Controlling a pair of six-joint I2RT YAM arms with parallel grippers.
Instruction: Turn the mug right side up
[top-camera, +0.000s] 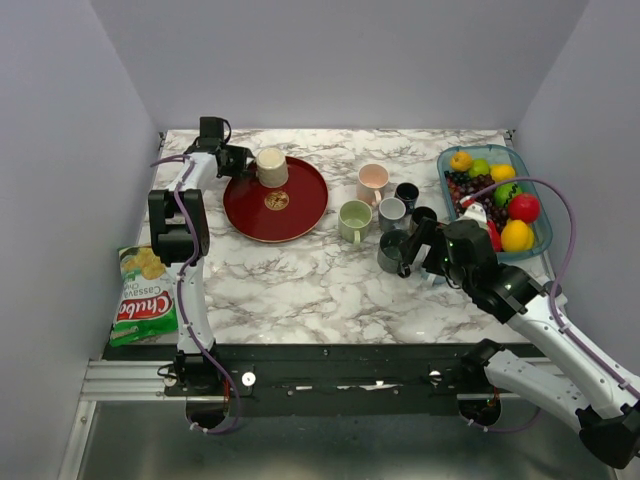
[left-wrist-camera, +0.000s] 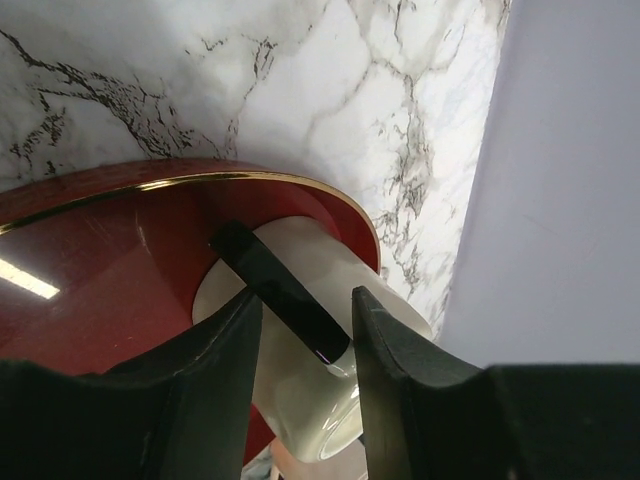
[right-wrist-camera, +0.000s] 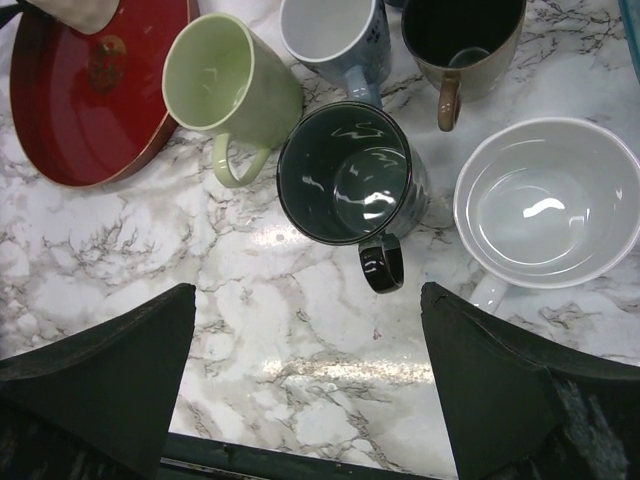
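Observation:
A cream mug (top-camera: 271, 166) with a black handle (left-wrist-camera: 280, 290) stands upside down at the back left of the red tray (top-camera: 300, 215). My left gripper (top-camera: 243, 160) is closing at the mug's left side. In the left wrist view its fingers (left-wrist-camera: 225, 350) straddle the handle with a gap on the right side, and the cream body (left-wrist-camera: 335, 262) lies behind them. My right gripper (right-wrist-camera: 305, 380) is open and empty, hovering over bare marble just in front of a dark mug (right-wrist-camera: 345, 172).
Upright mugs cluster mid-table: pink (top-camera: 372, 182), green (top-camera: 354, 221), blue-grey (top-camera: 392, 213), dark ones (top-camera: 407, 194) and a white one (right-wrist-camera: 545, 205). A glass dish of fruit (top-camera: 445, 160) sits at the back right. A chips bag (top-camera: 140, 295) lies at the front left.

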